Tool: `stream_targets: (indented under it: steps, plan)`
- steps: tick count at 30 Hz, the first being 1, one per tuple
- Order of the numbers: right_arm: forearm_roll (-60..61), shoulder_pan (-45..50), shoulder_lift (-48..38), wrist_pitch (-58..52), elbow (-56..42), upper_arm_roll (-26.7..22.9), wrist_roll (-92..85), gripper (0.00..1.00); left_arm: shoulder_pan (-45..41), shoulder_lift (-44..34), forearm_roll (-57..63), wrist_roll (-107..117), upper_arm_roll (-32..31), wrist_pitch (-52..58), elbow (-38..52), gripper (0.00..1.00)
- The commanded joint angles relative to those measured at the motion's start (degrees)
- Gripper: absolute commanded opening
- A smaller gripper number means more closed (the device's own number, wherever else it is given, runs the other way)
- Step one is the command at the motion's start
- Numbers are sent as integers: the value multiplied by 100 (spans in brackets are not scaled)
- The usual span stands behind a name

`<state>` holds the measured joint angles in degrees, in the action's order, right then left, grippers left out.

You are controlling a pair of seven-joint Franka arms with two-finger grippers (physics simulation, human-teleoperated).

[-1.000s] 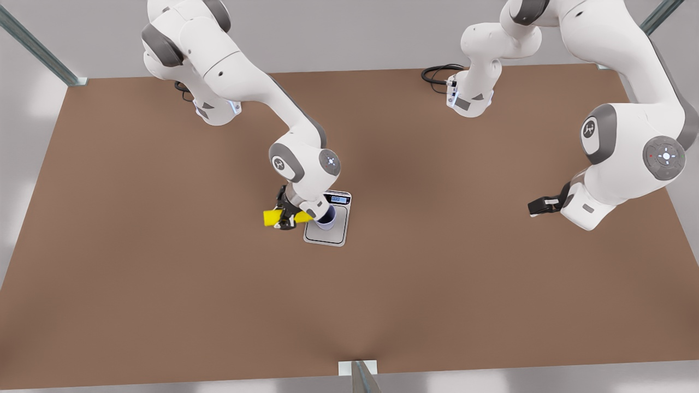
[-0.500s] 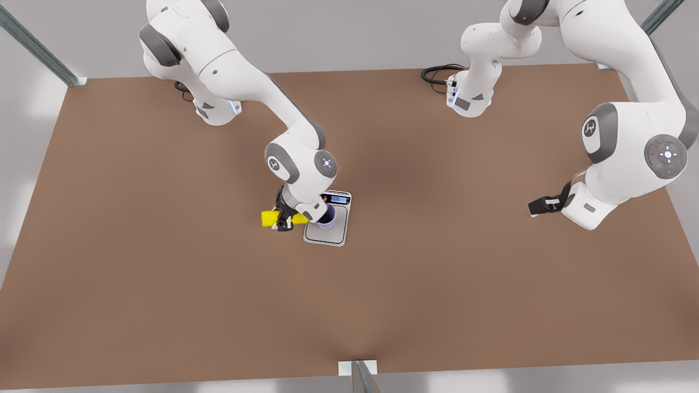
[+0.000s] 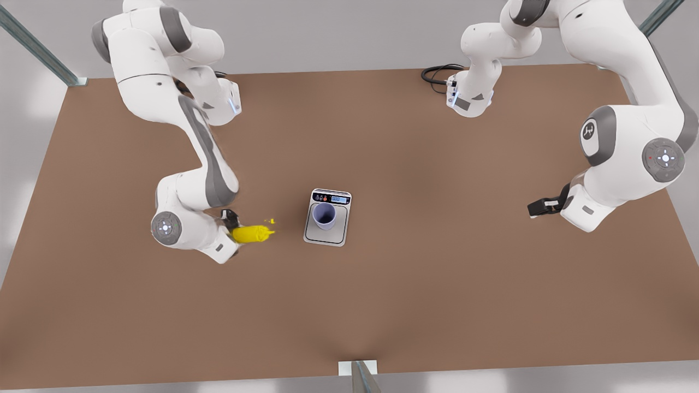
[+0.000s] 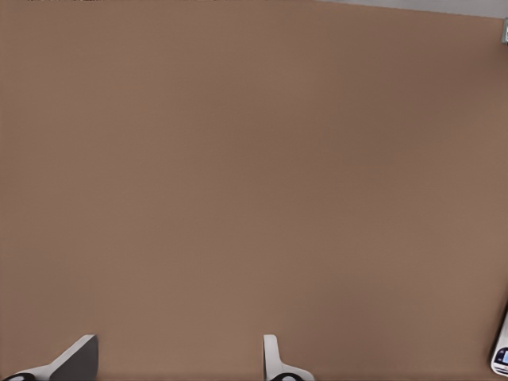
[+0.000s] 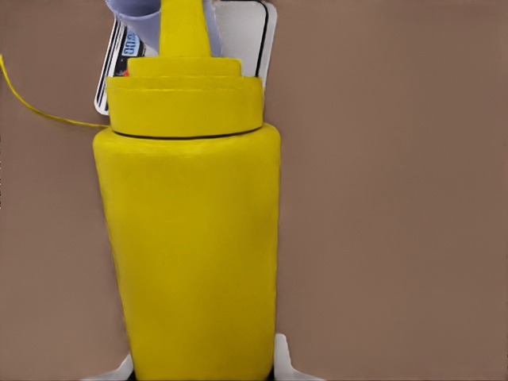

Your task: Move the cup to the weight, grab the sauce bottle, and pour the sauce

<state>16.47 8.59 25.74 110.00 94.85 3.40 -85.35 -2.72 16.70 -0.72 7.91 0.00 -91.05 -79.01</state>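
The pale lavender cup [image 3: 324,216] stands on the steel plate of the digital kitchen scale [image 3: 327,236], so the first step looks done. The right gripper [image 3: 232,229], at the front view's left, has its fingers [image 5: 283,363] clamped on the base of the yellow sauce bottle [image 3: 251,234], which lies near the worktop [image 3: 437,284] with its nozzle pointing away from the fingers toward the scale, well short of the cup. A thin yellow strand [image 5: 48,113] and small yellow specks [image 3: 270,221] show just beyond the nozzle. Whether sauce is in the cup cannot be told; the pour appears either finished or missed. The left gripper [image 3: 538,207] waits well apart, its fingers [image 4: 274,361] spread and empty over bare worktop.
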Motion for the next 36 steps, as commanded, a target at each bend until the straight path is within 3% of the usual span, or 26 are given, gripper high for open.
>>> stream_targets:
  steps: [1,6,10,14,21,33,34,35,36]
  plan:
    - [162,-67,19,4,16,-6,-157,60,0,0,1,0,0,0,0,100]
    - [2351,-1175,300,-136,394,3,-2715,60,0,26,10,-9,0,-9,0,100]
    - [3687,-1676,959,-1103,376,3,-4227,60,0,26,10,0,0,-18,-9,100]
    - [3855,-2080,1311,-1560,332,-6,-4886,60,0,26,10,0,0,-9,-9,100]
    - [4540,-2001,2058,-1209,191,11,-5774,60,0,52,19,-18,0,-35,-17,100]
    - [4742,-1896,2313,-1147,191,29,-5827,61,-17,-176,98,9,62,-308,-395,100]
    - [4742,-1896,2313,-1147,191,29,-5827,63,-18,-167,98,9,62,-316,-404,100]
    - [4751,-1896,2313,-1165,183,29,-5818,73,-17,-141,98,0,70,-360,-378,100]
    - [4751,-1896,2313,-1165,191,29,-5792,100,-18,-159,98,9,70,-343,-378,100]
